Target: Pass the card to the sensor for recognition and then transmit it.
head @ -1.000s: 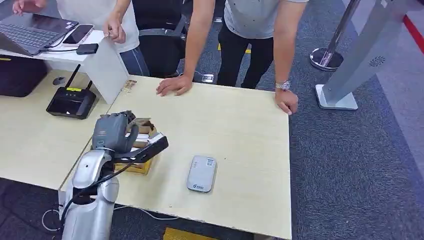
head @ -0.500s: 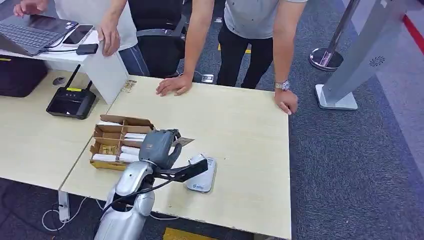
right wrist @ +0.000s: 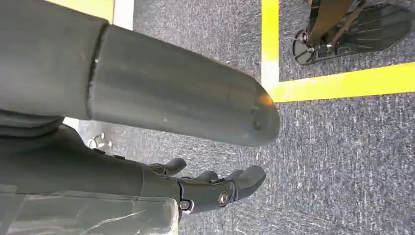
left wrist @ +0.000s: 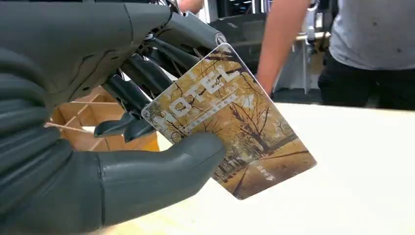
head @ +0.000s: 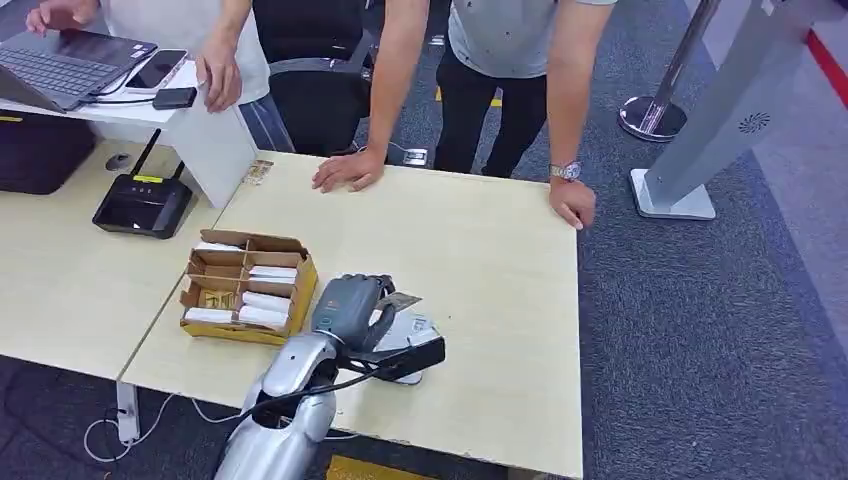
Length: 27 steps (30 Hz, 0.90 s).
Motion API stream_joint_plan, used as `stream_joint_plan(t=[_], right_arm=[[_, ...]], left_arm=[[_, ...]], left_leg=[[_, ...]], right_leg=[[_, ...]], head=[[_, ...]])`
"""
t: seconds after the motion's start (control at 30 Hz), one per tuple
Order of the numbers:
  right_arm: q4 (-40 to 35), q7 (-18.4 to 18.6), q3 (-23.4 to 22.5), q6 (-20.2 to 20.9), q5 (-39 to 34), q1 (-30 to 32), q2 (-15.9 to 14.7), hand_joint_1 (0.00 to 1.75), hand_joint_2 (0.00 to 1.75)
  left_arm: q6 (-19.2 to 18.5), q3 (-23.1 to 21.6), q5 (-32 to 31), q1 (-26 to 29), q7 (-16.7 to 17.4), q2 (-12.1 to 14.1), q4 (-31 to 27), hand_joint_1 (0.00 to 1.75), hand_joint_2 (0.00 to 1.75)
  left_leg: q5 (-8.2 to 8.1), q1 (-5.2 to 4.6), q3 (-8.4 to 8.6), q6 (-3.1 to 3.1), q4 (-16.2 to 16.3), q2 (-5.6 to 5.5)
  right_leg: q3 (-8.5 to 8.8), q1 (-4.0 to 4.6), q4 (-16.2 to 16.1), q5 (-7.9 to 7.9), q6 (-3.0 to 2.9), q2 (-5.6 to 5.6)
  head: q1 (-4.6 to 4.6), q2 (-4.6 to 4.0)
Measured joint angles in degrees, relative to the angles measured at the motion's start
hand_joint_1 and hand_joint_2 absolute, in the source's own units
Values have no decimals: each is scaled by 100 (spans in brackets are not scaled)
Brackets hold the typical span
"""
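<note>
My left hand (head: 355, 303) hovers over the near middle of the pale wooden table (head: 480, 250) and pinches a hotel card (head: 402, 300) between thumb and fingers. The card (left wrist: 230, 122) is golden-brown with autumn trees and the word HOTEL; the thumb (left wrist: 161, 166) presses on its face and the dark fingers (left wrist: 142, 83) lie behind it. It hangs just above the grey-white sensor (head: 420, 327), much of which my hand and wrist hide. My right hand (right wrist: 122, 147) hangs over dark carpet, holding nothing, its fingers (right wrist: 220, 188) loosely apart.
A cardboard box (head: 245, 285) with dividers and more cards sits left of my hand. Two people stand at the far edge, with hands (head: 348, 170) (head: 573, 200) on the table. A black router (head: 145, 203), a laptop (head: 60, 60) and a phone (head: 155, 68) lie far left.
My left hand has swung right from the cardboard box to over the sensor, carrying the card. One person's hand at the far left shifted a little.
</note>
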Motion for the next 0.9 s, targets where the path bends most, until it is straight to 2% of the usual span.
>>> stream_joint_plan(t=[0.13, 0.5, 0.63, 0.9], right_arm=[[0, 18, 0, -9, -20, -1, -2, 0, 0], [-2, 17, -35, -11, -59, 1, -13, 0, 0], [-2, 4, -57, -11, -59, 0, -20, 0, 0], [-2, 18, -72, -13, -57, 0, -44, 0, 0]], left_arm=[[9, -140, -74, 106, 105, 4, 65, 175, 175], [-26, -197, -404, 688, 315, 240, 61, 175, 175], [-26, -249, -431, 707, 516, 315, 61, 175, 175], [-74, -260, -450, 709, 579, 393, 52, 175, 175]], left_leg=[[0, 0, 0, 0, 0, 1], [-1, 1, -1, 0, -1, 0], [-1, 1, 1, 1, -1, 0], [0, 0, 7, 1, -1, 0]], right_leg=[[0, 0, 0, 0, 0, 1], [-1, 0, 0, -1, -1, 1], [3, 1, 0, -1, -1, -1], [9, 0, 0, 0, 0, -1]], head=[[0, -2], [0, 0], [0, -2], [0, 0]])
